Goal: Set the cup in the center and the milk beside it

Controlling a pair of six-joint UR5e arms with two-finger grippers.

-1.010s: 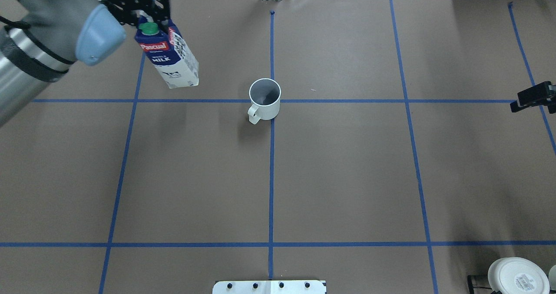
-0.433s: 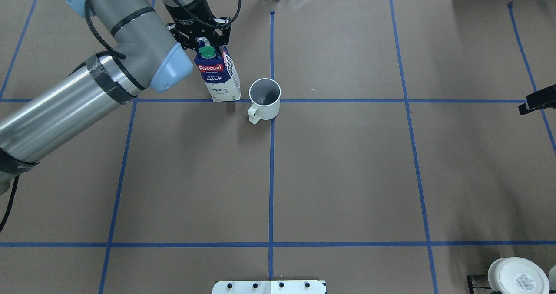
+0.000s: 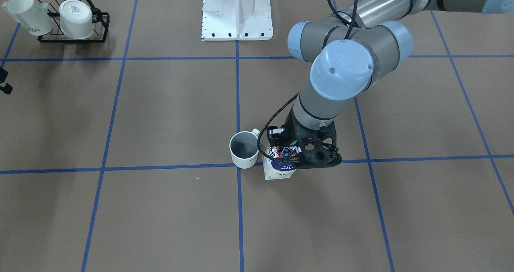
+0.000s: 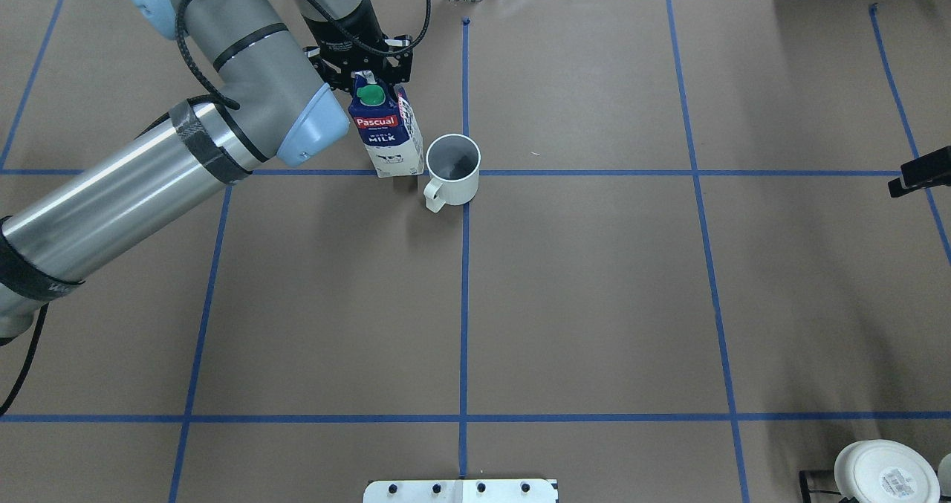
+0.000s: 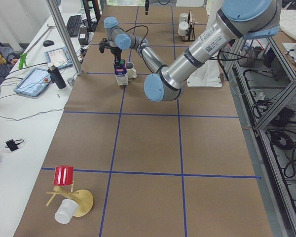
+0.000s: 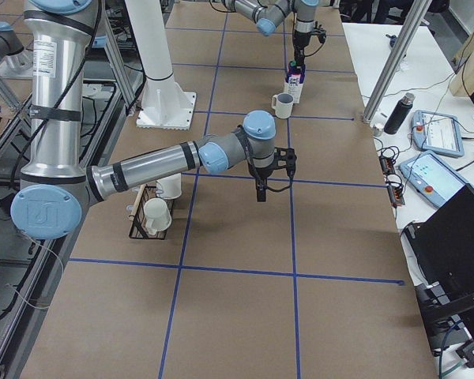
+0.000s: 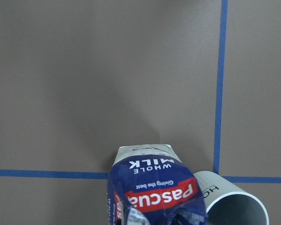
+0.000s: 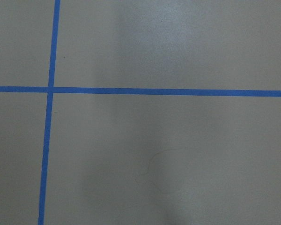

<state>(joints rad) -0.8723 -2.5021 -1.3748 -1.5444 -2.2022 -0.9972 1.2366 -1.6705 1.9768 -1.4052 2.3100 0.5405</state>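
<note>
One "Pascual WHOLE MILK" carton [image 4: 386, 137] clamped by left jaws; right jaws: open and empty.

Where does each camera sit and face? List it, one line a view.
Front-facing: across the table, facing the robot, steeply down; left arm over milk and cup.
Overhead: behind the robot, looking forward and down; left arm, left gripper on the milk.
Exterior left: table's left end, along it; left arm near.
Exterior right: opposite end; right arm near.
Left wrist: down onto milk and cup rim; no body.
Right wrist: down onto table and blue tape; no body.
Shared: front-facing and overhead show milk beside cup.
</note>
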